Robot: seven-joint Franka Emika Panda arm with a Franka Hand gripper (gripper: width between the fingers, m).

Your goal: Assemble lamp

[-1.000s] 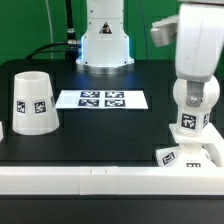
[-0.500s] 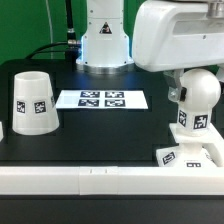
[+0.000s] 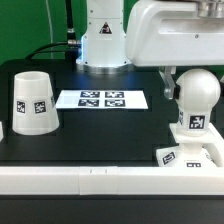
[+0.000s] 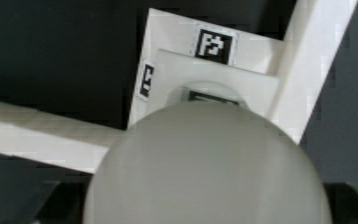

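End effector (image 3: 172, 83) at the bulb over the base, gripping it.
Most of it is hidden by the arm's white body; only one dark finger-like part shows beside the bulb (image 3: 198, 92), but it clamps the bulb. The bulb is upright, its tagged neck meeting the base (image 3: 188, 157) at the exterior view's right of the counter (image 3: 110, 130). The shade (image 3: 33, 102) sits wide end down, well apart at the exterior view's left, past the marker board (image 3: 102, 99). Judged step: seating the bulb in the base. The next move calls for keeping the neck vertical in the socket, then fetching the shade.
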